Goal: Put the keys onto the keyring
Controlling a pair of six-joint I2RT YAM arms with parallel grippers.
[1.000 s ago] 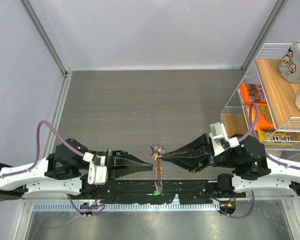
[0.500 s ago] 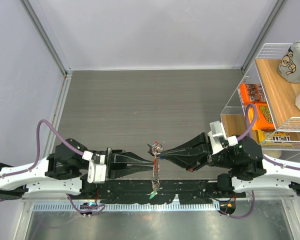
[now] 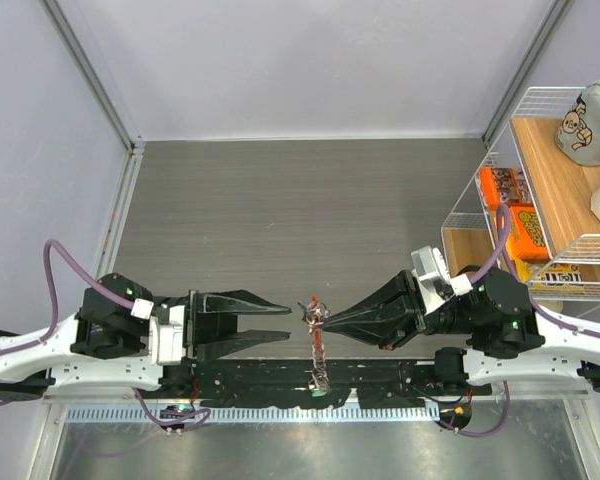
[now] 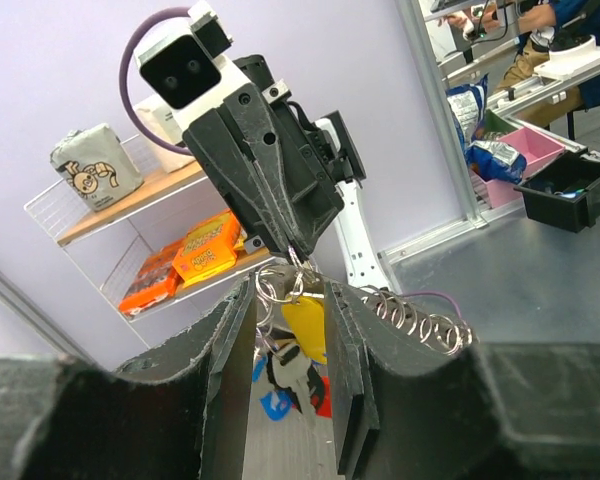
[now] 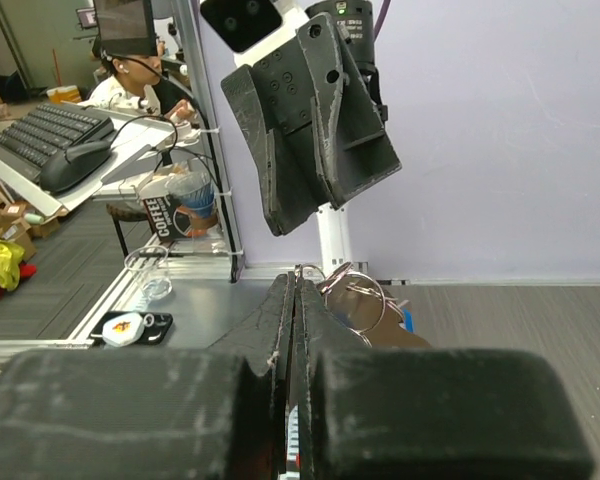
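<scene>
My right gripper (image 3: 316, 318) is shut on the keyring (image 3: 314, 307) and holds it above the table; its closed tips (image 5: 298, 283) pinch a thin ring, with larger rings (image 5: 356, 297) just to their left. The chain (image 3: 318, 352) trails from the ring toward the near edge and ends at a green tag (image 3: 320, 391). My left gripper (image 3: 283, 320) is open and empty, a little left of the bunch. In the left wrist view its jaws (image 4: 287, 292) frame the keys: a yellow tag (image 4: 306, 326), a blue tag (image 4: 276, 401) and a red tag (image 4: 326, 395) hang under the rings (image 4: 274, 287).
A wire shelf (image 3: 500, 150) with orange snack packs (image 3: 505, 190) stands at the right, close behind my right arm. A black rail (image 3: 260, 385) runs along the near edge under both grippers. The grey tabletop (image 3: 310, 210) stretches to the back wall.
My left gripper, which had closed in on the bunch half a second ago, has drawn back to the left and opened. My right gripper still holds the ring, and the chain hangs a little lower.
</scene>
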